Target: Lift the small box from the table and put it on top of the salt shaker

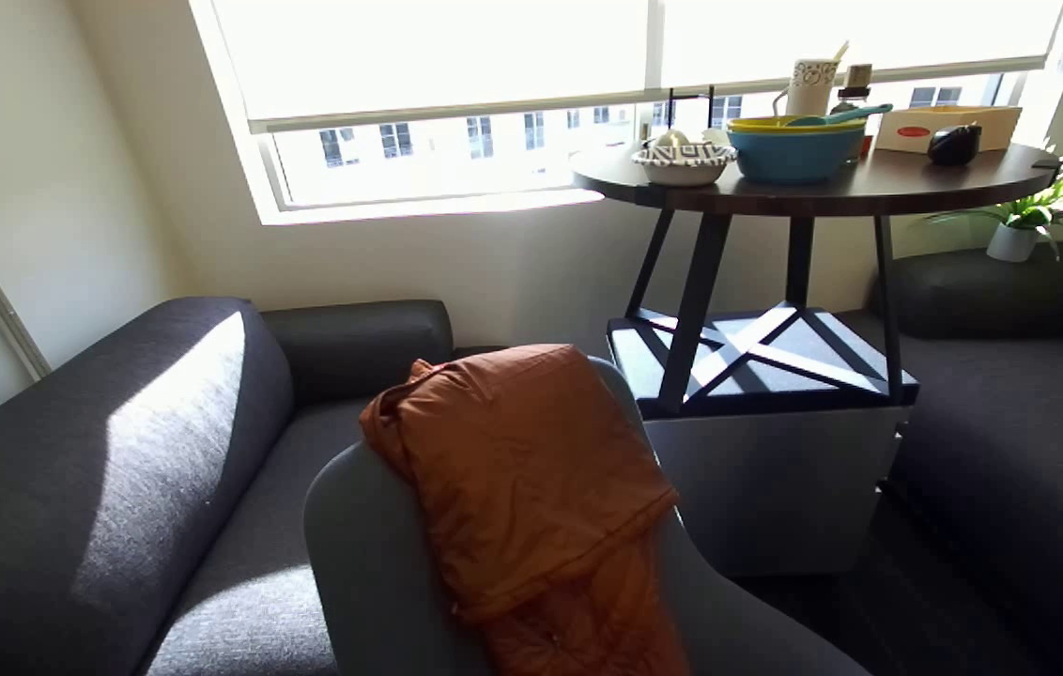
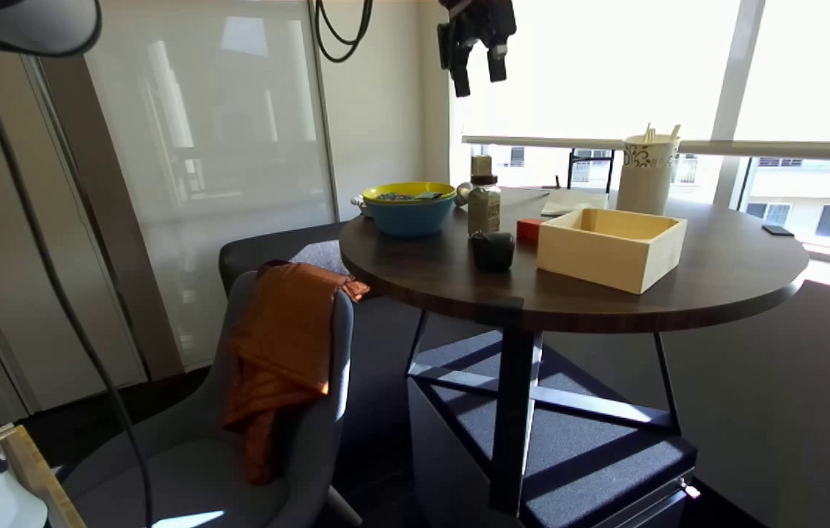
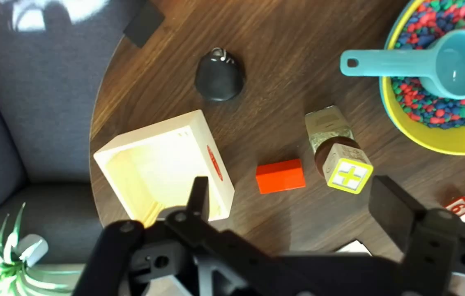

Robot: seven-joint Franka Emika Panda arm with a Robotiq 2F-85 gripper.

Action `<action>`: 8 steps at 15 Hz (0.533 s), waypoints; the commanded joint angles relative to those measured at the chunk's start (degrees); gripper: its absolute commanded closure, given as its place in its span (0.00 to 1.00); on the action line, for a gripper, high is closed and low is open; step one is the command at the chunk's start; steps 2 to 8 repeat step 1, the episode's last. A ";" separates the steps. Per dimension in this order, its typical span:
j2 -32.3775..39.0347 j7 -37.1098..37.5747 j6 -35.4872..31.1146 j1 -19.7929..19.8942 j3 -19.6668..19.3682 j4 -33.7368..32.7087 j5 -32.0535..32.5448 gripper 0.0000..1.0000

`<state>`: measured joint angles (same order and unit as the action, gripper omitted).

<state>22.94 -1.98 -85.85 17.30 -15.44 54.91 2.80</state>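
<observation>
The small box, a pale wooden cube with a yellow-edged plus face, sits on the brown cap of the salt shaker, a clear glass jar. In an exterior view the cube rests on the upright shaker; another exterior view also shows the cube. The shaker stands on the round dark table. My gripper is open and empty, well above the cube and apart from it. In the wrist view its fingers are wide apart with nothing between them.
A red block lies beside the shaker. An open pale wooden box and a black object stand nearby. A blue-and-yellow bowl holds a teal scoop. A tall white mug stands towards the window.
</observation>
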 commanded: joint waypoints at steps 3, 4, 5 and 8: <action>-2.22 -3.30 -0.62 0.46 -0.02 1.21 -0.04 0.00; -2.22 -3.30 -0.62 0.46 -0.02 1.21 -0.04 0.00; -2.22 -3.30 -0.62 0.46 -0.02 1.21 -0.04 0.00; -2.22 -3.30 -0.62 0.46 -0.02 1.21 -0.04 0.00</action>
